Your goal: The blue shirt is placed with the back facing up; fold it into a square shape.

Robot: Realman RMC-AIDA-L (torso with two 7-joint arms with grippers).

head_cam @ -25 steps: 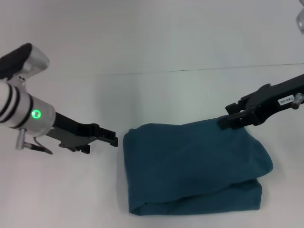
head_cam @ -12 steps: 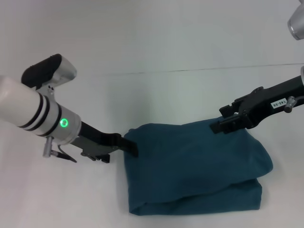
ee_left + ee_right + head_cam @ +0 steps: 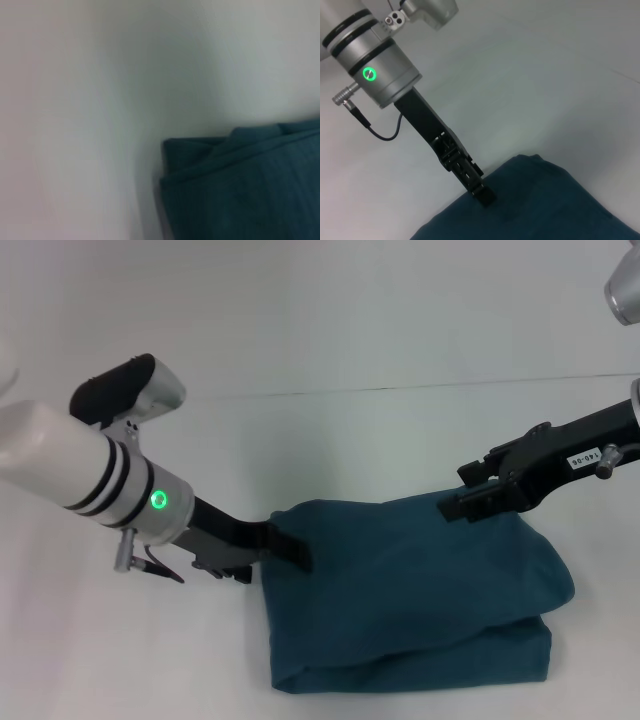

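Observation:
The blue shirt lies folded into a thick, roughly square bundle on the white table, in the near right part of the head view. My left gripper is open, and its tip rests on the bundle's far left corner. The right wrist view shows that same left gripper as one narrow black tip touching the shirt at its edge. My right gripper hovers at the bundle's far edge, towards its right. The left wrist view shows only a layered corner of the shirt.
A white table surrounds the bundle. A thin dark seam runs across it behind the shirt. The left arm's white forearm with a green light reaches in from the left.
My left arm has swung in to the right, from beside the shirt until its tip is on the far left corner. My right gripper has shifted slightly left along the far edge.

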